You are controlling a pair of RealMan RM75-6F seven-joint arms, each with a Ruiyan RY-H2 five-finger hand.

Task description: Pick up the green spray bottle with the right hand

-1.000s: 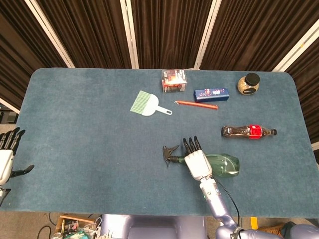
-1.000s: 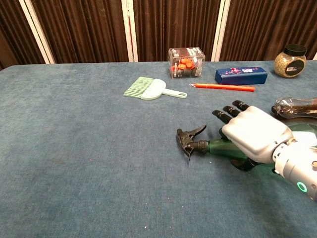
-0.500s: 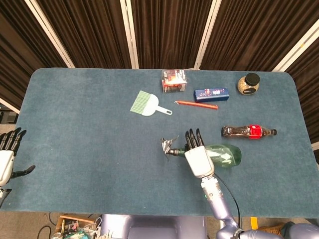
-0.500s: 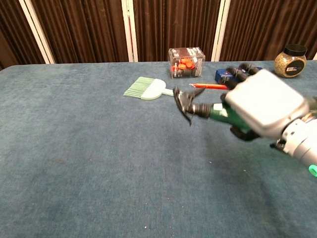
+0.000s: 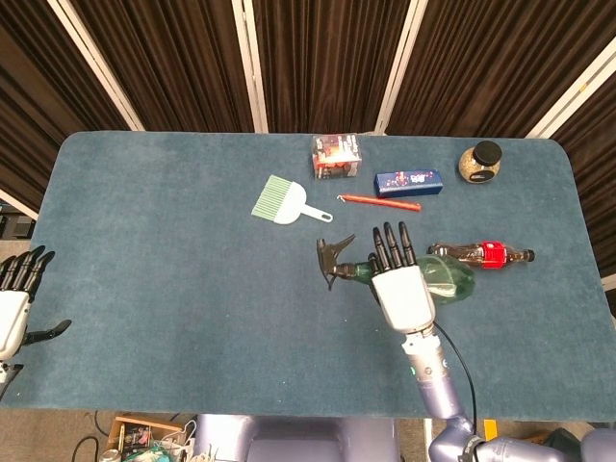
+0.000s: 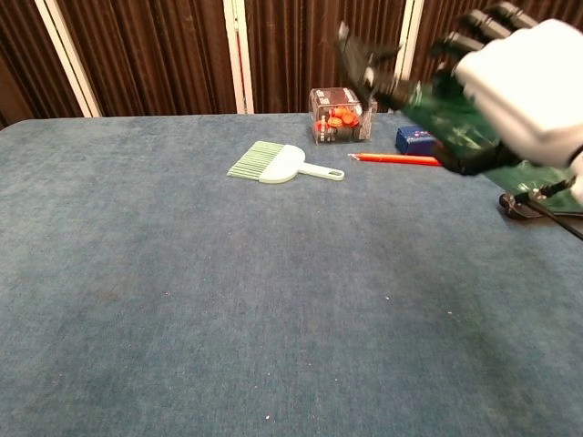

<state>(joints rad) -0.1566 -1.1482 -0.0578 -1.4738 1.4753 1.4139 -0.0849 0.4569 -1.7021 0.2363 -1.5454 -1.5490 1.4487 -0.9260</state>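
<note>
Above blue table (image 5: pixel 144 241), my right hand (image 5: pixel 402 289) grips the green spray bottle (image 5: pixel 423 274), lifted clear; pickup looks done. Left hand (image 5: pixel 14 298) open, idle.

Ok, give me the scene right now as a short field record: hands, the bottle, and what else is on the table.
right hand: grips the green spray bottle around its body
bottle state: off the table, nozzle toward the robot's left
left hand: off the table's left edge, holds nothing, fingers apart
far side: small brush, clear box, blue box, red pen, jar
near bottle: cola bottle lying flat
</note>
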